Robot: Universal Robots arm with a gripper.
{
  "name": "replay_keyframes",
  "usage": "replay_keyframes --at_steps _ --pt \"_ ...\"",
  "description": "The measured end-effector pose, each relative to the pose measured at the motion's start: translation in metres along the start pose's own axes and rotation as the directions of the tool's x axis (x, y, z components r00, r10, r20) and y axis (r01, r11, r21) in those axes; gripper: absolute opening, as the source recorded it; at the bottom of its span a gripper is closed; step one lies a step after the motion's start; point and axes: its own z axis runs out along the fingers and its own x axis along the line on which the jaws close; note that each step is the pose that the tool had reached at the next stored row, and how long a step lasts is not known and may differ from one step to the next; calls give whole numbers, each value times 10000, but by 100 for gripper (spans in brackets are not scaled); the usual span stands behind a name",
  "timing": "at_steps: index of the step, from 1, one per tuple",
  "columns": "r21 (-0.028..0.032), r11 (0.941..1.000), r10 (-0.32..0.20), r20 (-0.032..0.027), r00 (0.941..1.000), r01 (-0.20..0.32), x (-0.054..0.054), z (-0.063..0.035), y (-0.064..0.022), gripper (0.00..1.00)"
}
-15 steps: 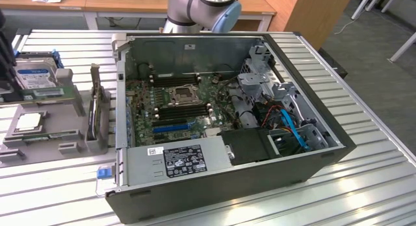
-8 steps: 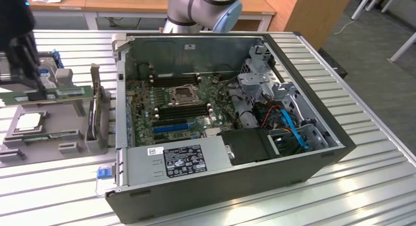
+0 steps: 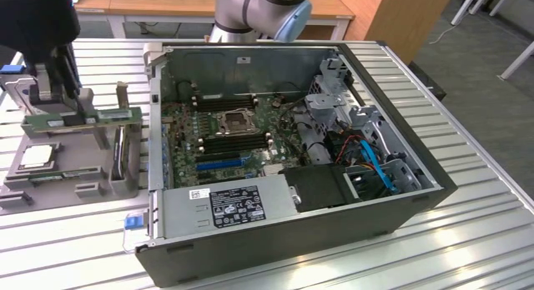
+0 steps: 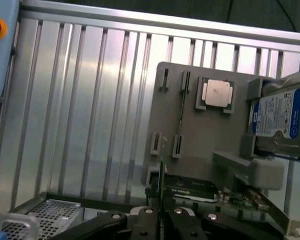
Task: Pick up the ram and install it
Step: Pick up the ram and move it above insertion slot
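No brand can be read. A white label with dark print and a barcode (image 3: 232,205) is seen on the grey power supply of the open black computer case (image 3: 334,237), and a blue-and-white label covers the silver hard drive (image 4: 277,117), but the writing on both is too small to be made out. The long, thin green circuit-board ram (image 3: 112,115) is clamped between the fingers of the black gripper (image 3: 67,112), over the grey plastic fixture tray (image 4: 200,135) at the exterior view's left, well apart from the black memory slots (image 3: 237,143) of the motherboard; a square silver-lidded processor (image 4: 216,93) is seated in the tray; everything is carried on a table of silver aluminium slats (image 4: 80,100); a light wooden desk (image 3: 167,2) is seen behind.
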Motion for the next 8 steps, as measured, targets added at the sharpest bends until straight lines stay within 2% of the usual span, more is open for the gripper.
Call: replay_keyframes --at_steps 3,8 --pt "-4 10000 -2 5 10000 2 -21 -48 -33 14" --pt "-9 10000 0 4 10000 0 -4 -60 -254 14"
